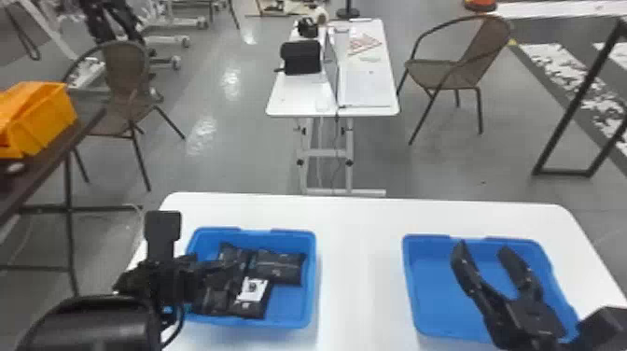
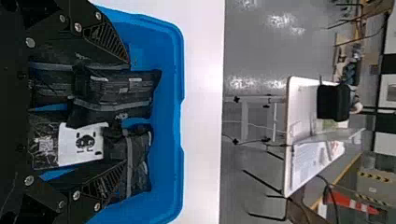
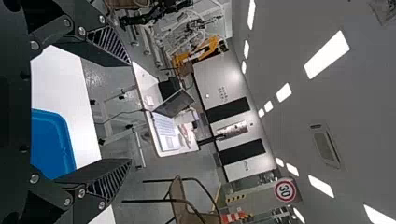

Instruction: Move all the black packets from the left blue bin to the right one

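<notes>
The left gripper [image 2: 127, 112] has its fingers set wide over the black packets [image 2: 112, 93], with nothing pinched between them; that spread probably leaves room to straddle one packet and close on its sides. The packets lie flat and overlap in the left blue bin [image 1: 311, 280], one bearing a white label [image 2: 81, 143], so the next grip would need to take a top one cleanly, since a low grab could drag a neighbour along or fold the soft wrapping. The right gripper [image 1: 483, 247] is parked over the right blue bin [image 1: 408, 280], its fingers wide apart too and holding nothing; it may have to make way if the left arm is to carry packets across. Both bins stand on the white table [image 1: 364, 261] with a gap between, presumably to give each arm its own side. Beyond, a black case [image 1: 301, 58] rests on a farther table.
</notes>
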Tool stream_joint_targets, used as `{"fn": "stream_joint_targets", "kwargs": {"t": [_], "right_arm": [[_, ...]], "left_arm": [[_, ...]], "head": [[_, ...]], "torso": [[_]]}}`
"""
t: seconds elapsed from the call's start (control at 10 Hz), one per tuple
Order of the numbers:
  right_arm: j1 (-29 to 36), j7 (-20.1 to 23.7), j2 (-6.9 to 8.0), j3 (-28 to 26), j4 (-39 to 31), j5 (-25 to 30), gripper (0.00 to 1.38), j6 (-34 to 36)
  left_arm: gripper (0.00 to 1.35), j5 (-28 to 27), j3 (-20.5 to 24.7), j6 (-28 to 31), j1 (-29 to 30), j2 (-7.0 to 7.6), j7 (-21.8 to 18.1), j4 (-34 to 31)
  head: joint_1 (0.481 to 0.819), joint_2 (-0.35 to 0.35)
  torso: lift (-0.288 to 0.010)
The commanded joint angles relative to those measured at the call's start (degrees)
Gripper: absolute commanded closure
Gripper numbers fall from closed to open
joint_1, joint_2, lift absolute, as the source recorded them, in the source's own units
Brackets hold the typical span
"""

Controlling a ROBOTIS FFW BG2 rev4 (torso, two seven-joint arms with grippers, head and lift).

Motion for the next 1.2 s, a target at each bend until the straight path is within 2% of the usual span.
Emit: {"fn": "stream_joint_targets", "kwargs": {"t": [0.0,0.2,0.4,0.5,0.6,0.7,0.8,0.9,1.0,1.1], "right_arm": [[0.06,0.0,0.0,0.22,0.23,-0.35,0.32,0.0],[-0.02,0.0,0.0,0.22,0.4,-0.7,0.32,0.0],[-0.11,0.0,0.0,0.22,0.58,-0.88,0.32,0.0],[-0.11,0.0,0.0,0.22,0.67,-1.05,0.32,0.0],[-0.11,0.0,0.0,0.22,0.76,-1.14,0.32,0.0],[-0.29,0.09,0.0,0.31,0.76,-1.14,0.32,0.09],[-0.55,0.18,-0.09,0.4,0.93,-1.23,0.32,0.09],[-0.38,0.18,-0.09,0.4,0.93,-1.49,0.32,0.09],[-0.02,0.09,-0.09,0.31,0.76,-1.76,0.32,0.09],[0.06,0.09,0.0,0.4,0.67,-1.85,0.32,0.09]], "left_arm": [[0.29,-2.49,-0.03,1.62,-3.5,0.26,-0.01,5.11],[0.29,-3.54,0.32,1.71,-7.63,1.06,-0.09,14.07],[0.29,-4.16,-0.73,0.74,-9.74,2.2,-0.09,20.14],[0.29,-5.13,-0.47,-3.91,-10.97,2.29,-0.62,24.62],[0.34,-4.51,0.67,-13.85,-13.7,2.9,-4.4,33.41],[0.44,-3.37,0.32,-19.21,-16.42,4.31,-7.74,40.62],[0.72,-3.81,-1.08,-15.87,-16.95,5.19,-7.92,41.41],[1.0,-4.42,-0.56,-15.25,-16.34,4.92,-8.53,41.41],[1.23,-4.25,-0.12,-18.24,-15.63,4.75,-9.76,41.23],[1.21,-4.69,0.32,-19.65,-13.88,4.57,-11.78,36.84]], "head": [[0.695,0.081],[0.695,0.097],[0.695,0.106],[0.695,0.106],[0.695,0.106],[0.695,0.094],[0.695,0.08],[0.695,0.079],[0.695,0.082],[0.695,0.079]], "torso": [[0.0],[0.0],[0.0],[0.0],[0.0],[0.0],[0.0],[0.0],[0.0],[0.0]]}}
